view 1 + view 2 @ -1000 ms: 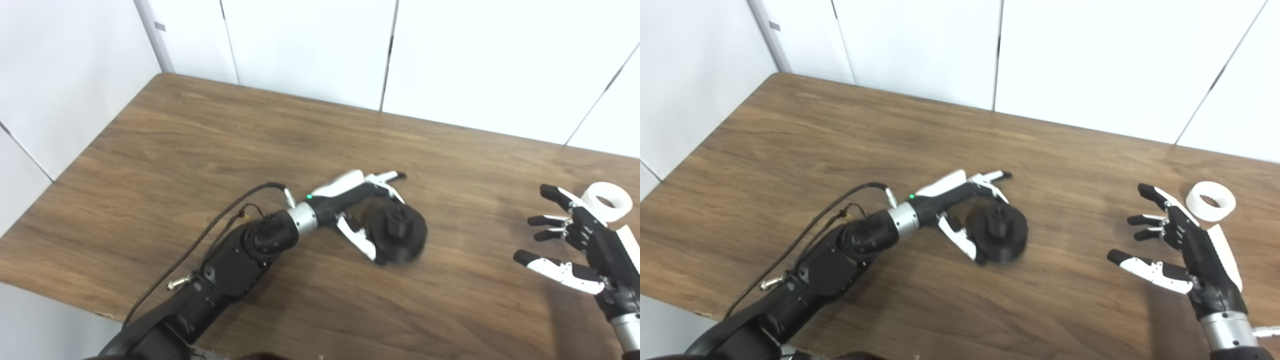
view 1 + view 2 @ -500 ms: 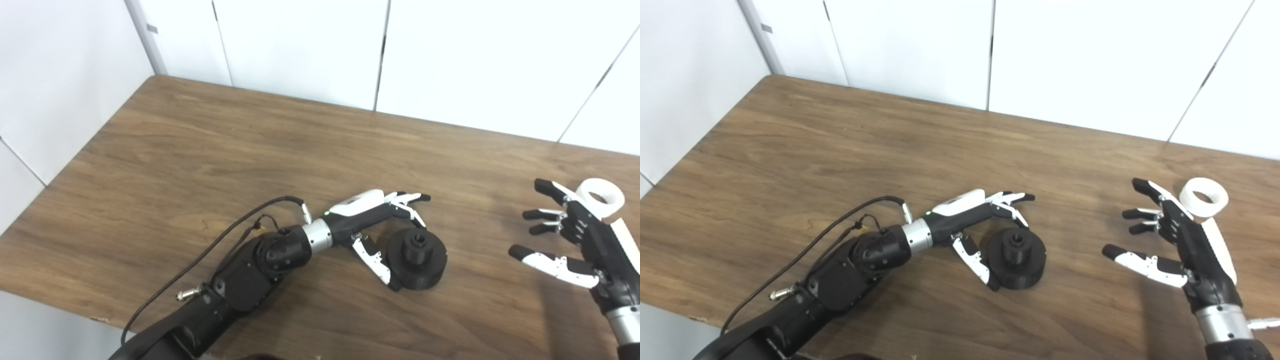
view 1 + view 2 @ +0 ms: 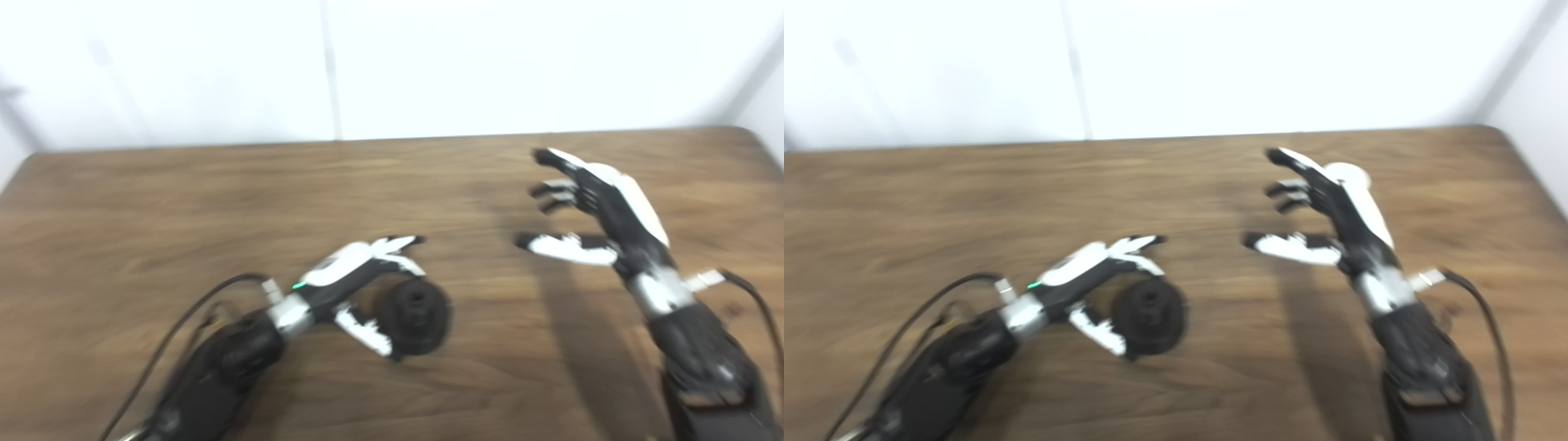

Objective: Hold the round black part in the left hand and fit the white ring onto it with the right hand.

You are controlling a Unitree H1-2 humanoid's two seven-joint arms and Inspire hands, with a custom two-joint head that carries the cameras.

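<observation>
The picture is blurred. The round black part (image 3: 418, 316) lies flat on the wooden table (image 3: 184, 202), its hub facing up. My left hand (image 3: 361, 286) is open around its left side, fingers spread past its far edge and thumb (image 3: 366, 331) along its near-left edge. My right hand (image 3: 589, 205) hovers open to the right, fingers spread and pointing left and away. The white ring (image 3: 1352, 173) shows only as a pale rounded edge behind that hand in the right eye view; the hand hides it in the left eye view.
White wall panels run along the table's far edge. The table's far right corner (image 3: 750, 131) is in view. Cables (image 3: 184, 318) (image 3: 744, 288) trail from the left forearm and from the right wrist.
The camera has swung right and the whole picture has shifted and blurred. The right hand now overlaps the white ring instead of sitting near-left of it. The left hand stays open beside the black part.
</observation>
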